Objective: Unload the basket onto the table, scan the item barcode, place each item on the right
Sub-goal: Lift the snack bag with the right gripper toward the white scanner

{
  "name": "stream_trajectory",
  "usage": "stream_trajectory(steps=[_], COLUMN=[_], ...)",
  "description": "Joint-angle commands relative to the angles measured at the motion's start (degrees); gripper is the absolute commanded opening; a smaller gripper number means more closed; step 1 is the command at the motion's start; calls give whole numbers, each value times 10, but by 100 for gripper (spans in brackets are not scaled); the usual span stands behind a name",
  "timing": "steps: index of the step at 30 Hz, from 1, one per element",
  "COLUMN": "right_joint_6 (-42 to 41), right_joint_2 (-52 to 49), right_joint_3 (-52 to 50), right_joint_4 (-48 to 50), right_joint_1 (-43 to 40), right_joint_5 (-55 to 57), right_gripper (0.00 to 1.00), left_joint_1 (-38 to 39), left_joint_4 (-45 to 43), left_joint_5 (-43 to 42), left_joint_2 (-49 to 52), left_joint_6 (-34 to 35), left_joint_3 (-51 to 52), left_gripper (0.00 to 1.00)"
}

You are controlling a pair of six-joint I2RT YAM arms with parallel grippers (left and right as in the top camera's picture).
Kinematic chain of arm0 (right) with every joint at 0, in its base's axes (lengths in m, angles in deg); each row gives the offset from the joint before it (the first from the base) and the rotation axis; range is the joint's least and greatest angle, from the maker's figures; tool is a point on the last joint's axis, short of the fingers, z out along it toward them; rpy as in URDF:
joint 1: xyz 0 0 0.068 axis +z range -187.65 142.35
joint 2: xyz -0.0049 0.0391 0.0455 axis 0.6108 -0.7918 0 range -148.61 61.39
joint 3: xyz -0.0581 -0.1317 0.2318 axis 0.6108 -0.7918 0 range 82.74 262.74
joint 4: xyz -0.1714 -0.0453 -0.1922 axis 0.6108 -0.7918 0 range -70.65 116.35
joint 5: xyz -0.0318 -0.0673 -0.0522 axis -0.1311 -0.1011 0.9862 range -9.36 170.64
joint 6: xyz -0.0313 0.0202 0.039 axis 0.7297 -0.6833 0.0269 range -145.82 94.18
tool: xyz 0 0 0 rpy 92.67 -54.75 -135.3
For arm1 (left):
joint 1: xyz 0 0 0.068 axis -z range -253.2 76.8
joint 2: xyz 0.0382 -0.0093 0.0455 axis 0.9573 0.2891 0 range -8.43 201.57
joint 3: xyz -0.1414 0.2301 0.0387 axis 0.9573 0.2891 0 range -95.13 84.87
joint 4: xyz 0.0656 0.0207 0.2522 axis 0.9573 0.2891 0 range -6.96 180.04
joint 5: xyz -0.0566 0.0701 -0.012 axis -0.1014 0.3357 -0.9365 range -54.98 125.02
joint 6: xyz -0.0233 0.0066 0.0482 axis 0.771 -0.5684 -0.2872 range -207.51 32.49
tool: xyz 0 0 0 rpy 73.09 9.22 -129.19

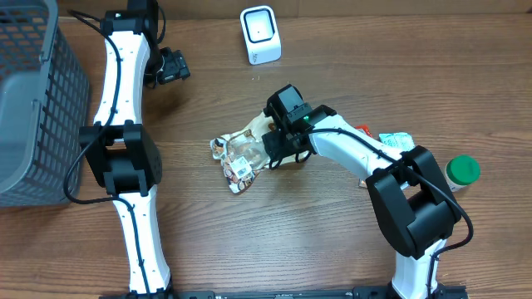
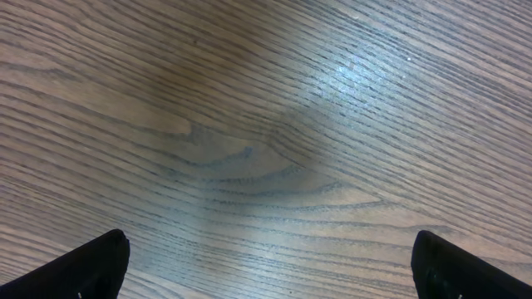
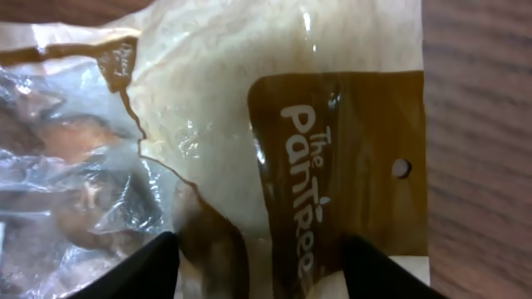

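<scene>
- The snack bag (image 1: 241, 154) lies flat near the middle of the table (image 1: 332, 249). It's part clear plastic, part cream and brown. Up close (image 3: 208, 124) the brown label reads "The Pantree", with a small hang hole beside it.
- There's a white sticker on the end of the bag nearest the robot in the overhead view. It's too small to tell if that's the barcode.
- The right gripper (image 1: 281, 152) is right on top of the bag's far end. From its own camera the claw (image 3: 270, 270) is spread, with one finger (image 3: 158, 270) on the clear part and the other on the brown label. I can't tell whether the tips actually touch the plastic.
- The scanner (image 1: 260, 35), a little white box, stands at the far edge, well apart from the bag.
- By the right arm's base there are a couple of small packets (image 1: 397, 141) and a green-capped bottle (image 1: 462, 172).
- The left gripper (image 1: 173, 66) is off at the far left, nowhere near the bag. Its claw (image 2: 266, 266) is spread wide over bare wood.
- A grey mesh basket (image 1: 33, 108) sits at the left edge.
</scene>
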Motion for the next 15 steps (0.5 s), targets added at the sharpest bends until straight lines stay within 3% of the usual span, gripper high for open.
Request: stream_trajectory(steps=[1,9,15], right_joint_6=[-48,-137,-135], right_joint_2=[-2,20,30], right_joint_3=[14,51,55], right_joint_4=[-40,-147,-136], right_joint_1=[1,0,0], right_joint_5=[50,96,96], right_gripper=[61,61,75], left_joint_1=[1,1,1], left_joint_4=[1,1,1], left_joint_5=[7,7,7], left_joint_2=[9,9,9], left_joint_6=[-5,-5,-5], left_joint_3=[-7,-7,-7], left_gripper=[100,100,100])
